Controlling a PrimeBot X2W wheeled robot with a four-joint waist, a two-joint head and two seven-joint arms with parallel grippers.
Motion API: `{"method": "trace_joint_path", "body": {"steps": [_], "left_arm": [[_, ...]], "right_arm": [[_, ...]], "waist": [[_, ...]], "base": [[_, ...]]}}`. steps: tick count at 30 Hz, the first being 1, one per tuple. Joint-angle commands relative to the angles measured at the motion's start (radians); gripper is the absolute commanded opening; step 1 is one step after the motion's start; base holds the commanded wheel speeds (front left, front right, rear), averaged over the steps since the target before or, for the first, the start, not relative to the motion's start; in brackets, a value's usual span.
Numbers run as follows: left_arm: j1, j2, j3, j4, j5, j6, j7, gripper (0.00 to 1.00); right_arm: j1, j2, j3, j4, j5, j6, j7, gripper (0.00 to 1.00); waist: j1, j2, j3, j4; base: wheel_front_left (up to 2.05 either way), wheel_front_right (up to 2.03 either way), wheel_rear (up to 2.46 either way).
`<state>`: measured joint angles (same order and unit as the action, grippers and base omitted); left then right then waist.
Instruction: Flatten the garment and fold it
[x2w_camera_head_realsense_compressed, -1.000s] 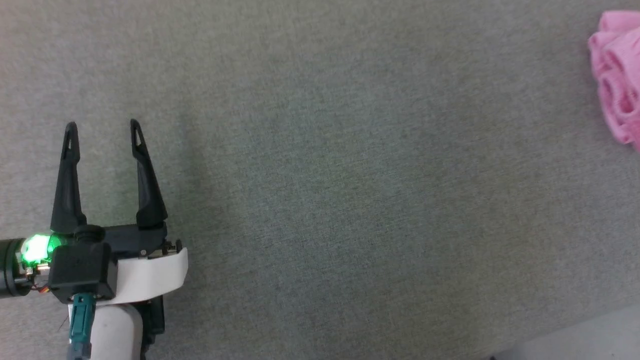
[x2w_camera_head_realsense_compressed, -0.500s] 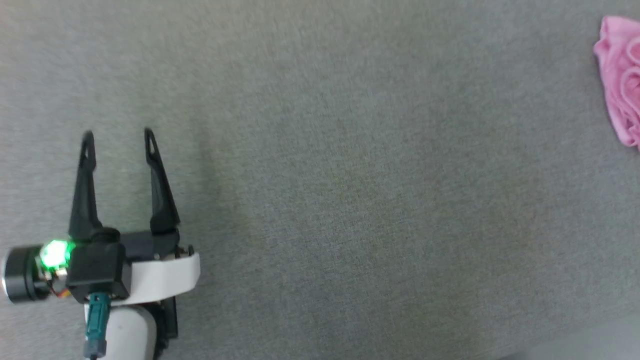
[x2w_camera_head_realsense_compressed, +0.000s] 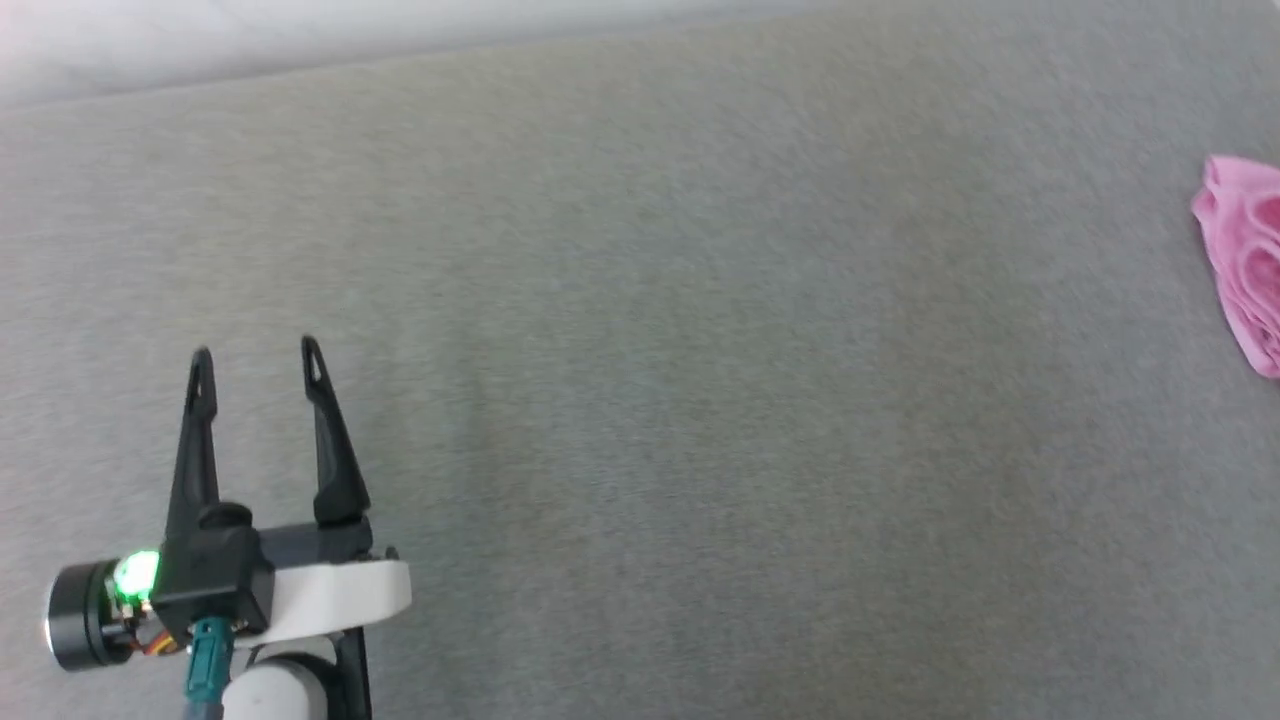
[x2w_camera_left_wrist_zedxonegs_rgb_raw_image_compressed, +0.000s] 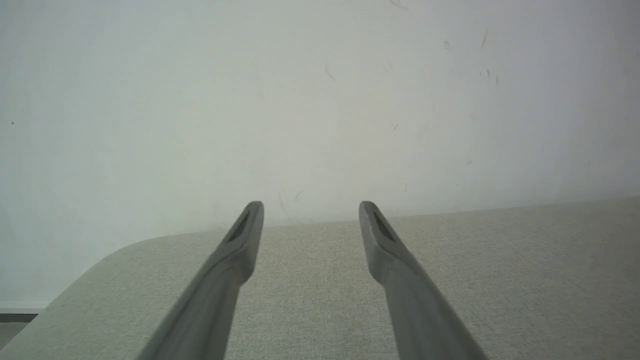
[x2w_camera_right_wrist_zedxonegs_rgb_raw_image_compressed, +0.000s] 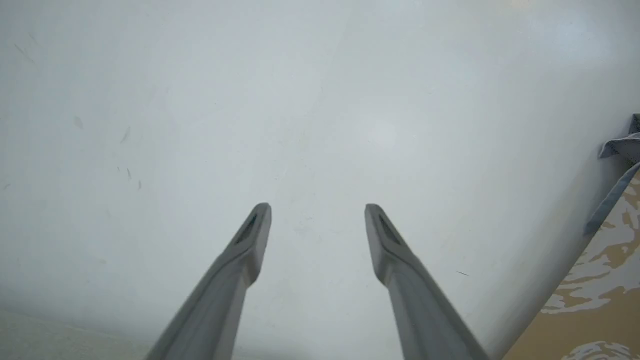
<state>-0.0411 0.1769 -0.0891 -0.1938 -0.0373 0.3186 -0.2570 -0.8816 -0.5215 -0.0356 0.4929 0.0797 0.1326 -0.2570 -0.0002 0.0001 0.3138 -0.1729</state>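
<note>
The garment (x2w_camera_head_realsense_compressed: 1246, 262) is a crumpled pink bundle at the right edge of the head view, lying on the grey fabric surface (x2w_camera_head_realsense_compressed: 700, 420) and cut off by the frame. Far from it, at the lower left, my left gripper (x2w_camera_head_realsense_compressed: 258, 354) stands open with nothing between its fingers. Its own wrist view has the left gripper (x2w_camera_left_wrist_zedxonegs_rgb_raw_image_compressed: 311, 206) open over the grey surface near a rounded corner. In the right wrist view my right gripper (x2w_camera_right_wrist_zedxonegs_rgb_raw_image_compressed: 317, 207) is open and empty, pointing at a pale wall (x2w_camera_right_wrist_zedxonegs_rgb_raw_image_compressed: 320, 100).
The grey surface's far edge (x2w_camera_head_realsense_compressed: 400, 60) runs along the top of the head view, with a pale wall behind. A rounded table corner (x2w_camera_left_wrist_zedxonegs_rgb_raw_image_compressed: 90, 265) lies left of my left fingers. Tan patterned material (x2w_camera_right_wrist_zedxonegs_rgb_raw_image_compressed: 600, 300) and a grey cloth strip (x2w_camera_right_wrist_zedxonegs_rgb_raw_image_compressed: 615, 175) sit at the right.
The head camera has tilted, so the whole picture slid down and the surface's far edge came into view. The pink garment's bundle looks slightly different in shape.
</note>
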Motion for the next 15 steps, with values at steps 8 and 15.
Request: {"method": "trace_joint_path", "body": {"steps": [8, 15], "left_arm": [[0.054, -0.01, 0.022, 0.053, -0.008, -0.043, -0.005, 1.0], [0.098, -0.025, 0.021, 0.105, -0.005, -0.079, -0.005, 1.0]], "right_arm": [[0.305, 0.218, 0.004, -0.324, 0.024, -0.002, -0.005, 1.0], [0.561, 0.344, -0.012, -0.374, 0.07, -0.002, -0.005, 1.0]], "waist": [[0.0002, -0.0001, -0.163, 0.134], [0.0002, -0.0001, -0.249, 0.179]], "base": [[0.0, 0.0, 0.0], [0.0, 0.0, 0.0]]}}
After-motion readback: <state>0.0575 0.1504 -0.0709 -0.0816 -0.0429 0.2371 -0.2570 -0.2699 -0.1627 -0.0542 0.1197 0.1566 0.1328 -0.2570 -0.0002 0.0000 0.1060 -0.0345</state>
